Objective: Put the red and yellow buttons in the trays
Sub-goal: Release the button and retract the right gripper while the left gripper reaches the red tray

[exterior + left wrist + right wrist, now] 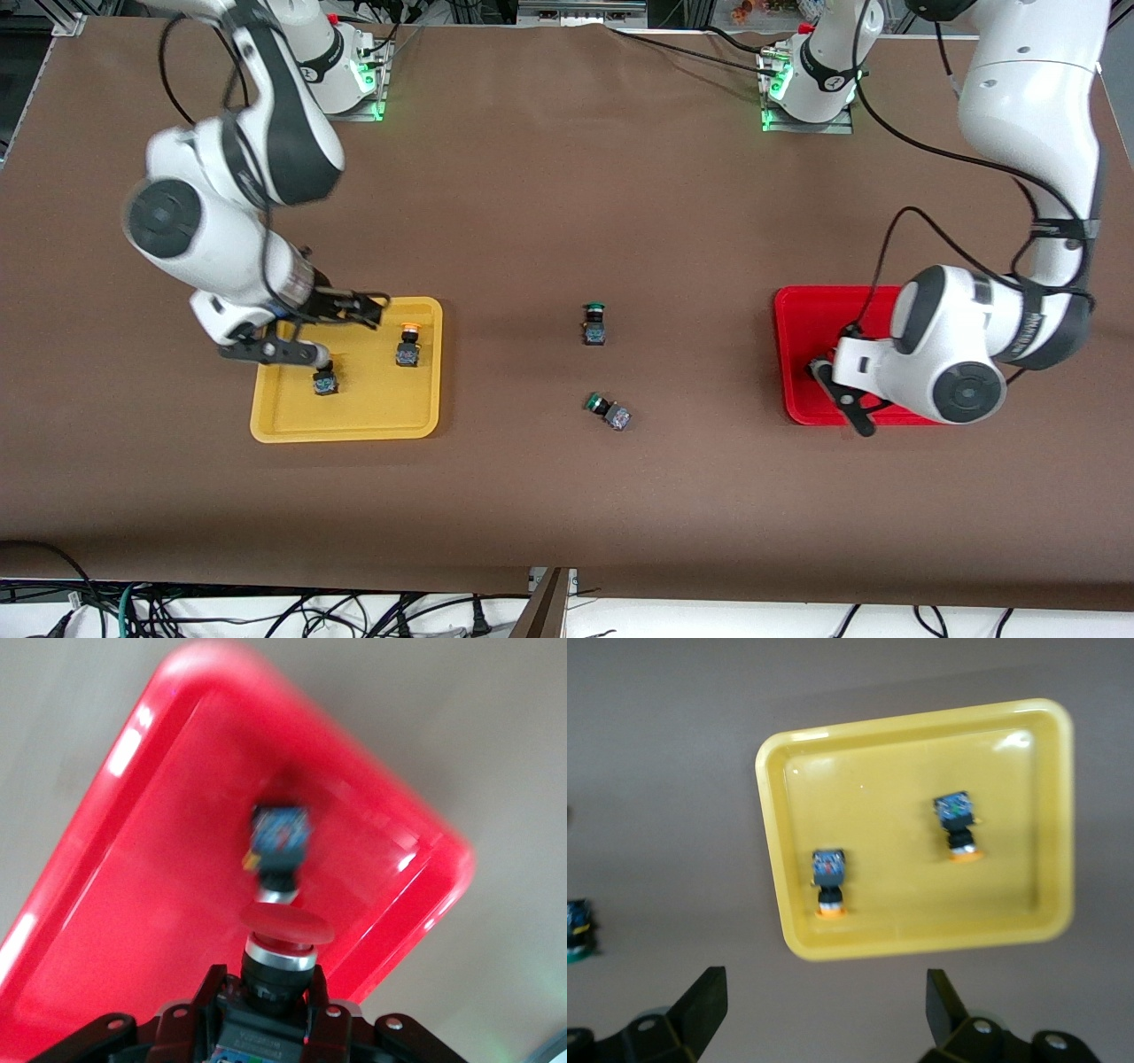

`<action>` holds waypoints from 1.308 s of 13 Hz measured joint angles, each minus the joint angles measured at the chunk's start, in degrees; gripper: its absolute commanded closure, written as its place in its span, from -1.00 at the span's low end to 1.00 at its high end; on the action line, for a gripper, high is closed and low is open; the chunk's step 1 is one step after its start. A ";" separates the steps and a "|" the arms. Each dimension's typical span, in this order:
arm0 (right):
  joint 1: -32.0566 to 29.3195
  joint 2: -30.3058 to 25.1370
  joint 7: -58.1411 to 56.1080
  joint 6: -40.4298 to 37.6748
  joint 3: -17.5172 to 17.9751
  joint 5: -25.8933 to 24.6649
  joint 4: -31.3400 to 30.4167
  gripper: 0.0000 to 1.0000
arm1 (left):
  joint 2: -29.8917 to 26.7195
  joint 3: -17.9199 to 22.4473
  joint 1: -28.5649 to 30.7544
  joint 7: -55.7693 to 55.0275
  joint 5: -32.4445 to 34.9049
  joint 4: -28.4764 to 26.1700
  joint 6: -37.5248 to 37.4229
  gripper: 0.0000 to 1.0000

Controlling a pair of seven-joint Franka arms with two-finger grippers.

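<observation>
My left gripper (842,399) hangs over the red tray (797,354) and is shut on a red button (283,935) by its black body, cap pointing away. A second red button (278,843) lies in the red tray (133,859) below it. The arm hides both red buttons in the front view. My right gripper (341,330) is open and empty over the yellow tray (354,425). Two yellow buttons (408,344) (325,381) rest in that tray. In the right wrist view they show in the yellow tray (904,753), one yellow button (957,826) apart from the other (829,879), with the right gripper (824,1010) wide open.
Two green-capped buttons sit on the brown table between the trays: both on their sides, one nearer the front camera. One green button (578,926) shows at the edge of the right wrist view.
</observation>
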 measured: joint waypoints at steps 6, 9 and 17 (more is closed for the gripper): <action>-1.62 -13.72 -9.33 -10.26 -4.35 -0.08 -4.78 -0.98 | 0.28 0.06 6.87 6.44 4.47 -9.48 15.39 -0.72; -1.97 -14.14 -10.90 -11.25 -4.23 -1.91 -4.80 -0.98 | 0.23 -0.42 7.66 7.05 4.42 -11.06 16.48 -1.00; -1.94 -13.53 -12.02 -11.12 -3.52 -4.65 -1.43 -0.98 | -12.74 -12.10 8.47 -11.23 -4.20 -7.45 -1.98 -1.00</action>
